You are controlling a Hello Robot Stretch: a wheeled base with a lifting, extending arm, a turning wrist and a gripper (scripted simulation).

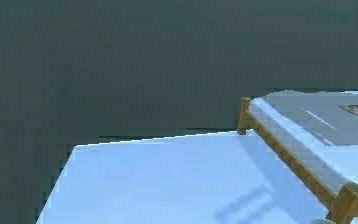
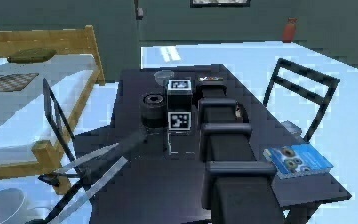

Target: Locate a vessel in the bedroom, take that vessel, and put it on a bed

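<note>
A small grey bowl-like vessel (image 2: pixel 164 76) stands on the dark table (image 2: pixel 137 200) in the arm side view, just beyond the arm's two white marker squares. My gripper (image 2: pixel 87 172) has its dark body left of the squares, and its thin grey fingers (image 2: pixel 99 157) reach down-left over the table edge. I cannot tell whether it holds anything. The bed (image 2: pixel 37 85), with a wooden frame and pale mattress, lies at that view's left. The same bed (image 1: pixel 297 125) appears at the forward view's right.
A dark chair (image 2: pixel 299 85) stands at the table's right, and another chair (image 2: pixel 57 120) stands between table and bed. A blue book-like thing (image 2: pixel 299 160) lies on the table's right edge. A red thing (image 2: pixel 287 30) stands by the far wall. A dark teal wall (image 1: pixel 117 60) rises ahead.
</note>
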